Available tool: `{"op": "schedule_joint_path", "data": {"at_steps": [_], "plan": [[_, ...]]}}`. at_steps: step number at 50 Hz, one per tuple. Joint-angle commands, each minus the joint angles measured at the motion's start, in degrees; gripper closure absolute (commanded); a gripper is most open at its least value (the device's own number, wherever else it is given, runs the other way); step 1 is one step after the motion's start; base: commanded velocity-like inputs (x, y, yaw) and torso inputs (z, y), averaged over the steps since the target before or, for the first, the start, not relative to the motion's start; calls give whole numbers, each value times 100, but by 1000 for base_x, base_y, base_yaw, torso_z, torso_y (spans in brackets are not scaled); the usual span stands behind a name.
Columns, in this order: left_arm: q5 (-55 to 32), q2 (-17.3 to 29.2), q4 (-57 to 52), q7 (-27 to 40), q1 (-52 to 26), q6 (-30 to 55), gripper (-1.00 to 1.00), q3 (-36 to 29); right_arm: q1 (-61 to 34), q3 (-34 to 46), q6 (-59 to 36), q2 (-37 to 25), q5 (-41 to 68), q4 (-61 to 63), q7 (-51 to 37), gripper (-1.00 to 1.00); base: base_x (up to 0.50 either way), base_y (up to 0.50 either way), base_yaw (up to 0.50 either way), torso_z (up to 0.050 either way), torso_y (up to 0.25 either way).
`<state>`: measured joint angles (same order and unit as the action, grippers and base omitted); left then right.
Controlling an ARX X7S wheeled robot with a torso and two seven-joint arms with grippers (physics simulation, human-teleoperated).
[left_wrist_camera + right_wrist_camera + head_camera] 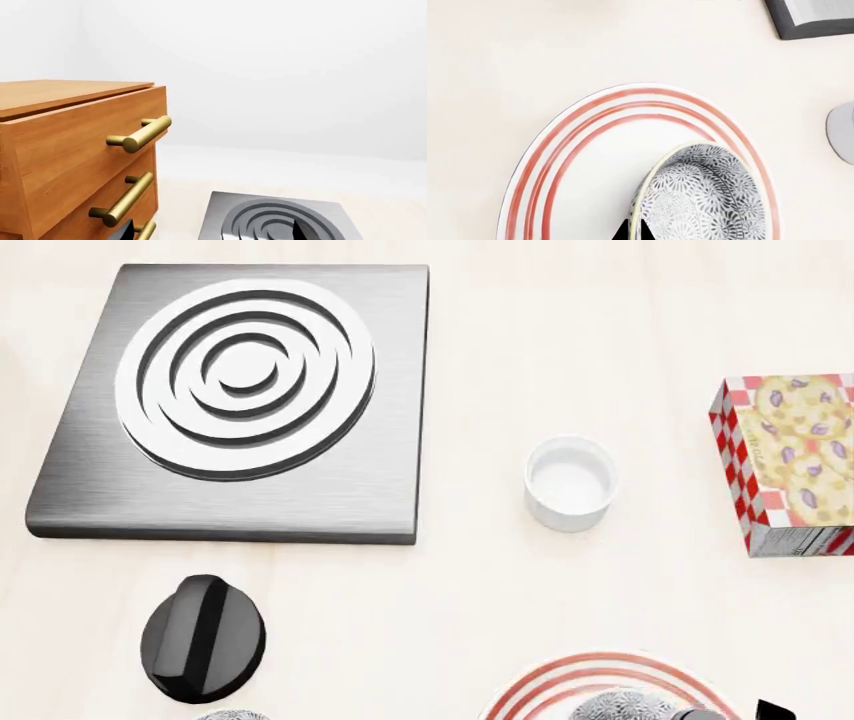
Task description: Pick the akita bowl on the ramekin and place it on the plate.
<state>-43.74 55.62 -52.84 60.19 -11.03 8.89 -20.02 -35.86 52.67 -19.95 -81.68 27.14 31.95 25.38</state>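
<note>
Resting on the plate (580,165), the akita bowl (707,200) has the right gripper's (630,232) dark fingertips at its rim; whether they clamp it cannot be told. The ramekin (570,483) stands empty beside the burner plate (387,390). Left gripper's (213,235) fingertips apart.

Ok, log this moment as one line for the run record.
stage: placing | akita bowl: over plate, right gripper at its rim | ramekin: empty | left gripper: fingertips apart
</note>
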Motion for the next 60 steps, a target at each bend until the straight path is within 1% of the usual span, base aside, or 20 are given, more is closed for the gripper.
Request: {"op": "schedule_joint_path", "data": {"at_steps": [1,13,14,25,29,37,47,60], "plan": [[-8,18,-3,8,-1,-9,-100,14,-51,30,125,119,-91,-90,-116,100,0,0,0,0,0],[-13,25,-7,12,-21,0,-100,14,16,55,148,232,-115,-170,-241,100,0,0,0,0,0],[-11,25,-8,12,-20,-1,-100,14,16,60,128,239,-134,-172,-244,-100,0,0,0,0,0],[8,-8,-6,-11,-28,17,-100,-40,11,31,85,277,-104,-151,-318,-100,0,0,0,0,0],[18,-33,-8,-21,-44,35,-100,-73,7,-33,196,302,-47,-141,-467,-100,0,0,0,0,0],[64,-119,25,-75,-79,78,-100,-180,18,-191,500,268,227,-25,-790,-100,0,0,0,0,0],[42,-71,-3,-44,-57,60,-100,-140,178,-229,878,208,459,13,-1099,-100,0,0,0,0,0],[22,-20,-17,-27,-50,45,-100,-104,349,-384,1642,391,665,-233,-1734,-100,0,0,0,0,0]]}}
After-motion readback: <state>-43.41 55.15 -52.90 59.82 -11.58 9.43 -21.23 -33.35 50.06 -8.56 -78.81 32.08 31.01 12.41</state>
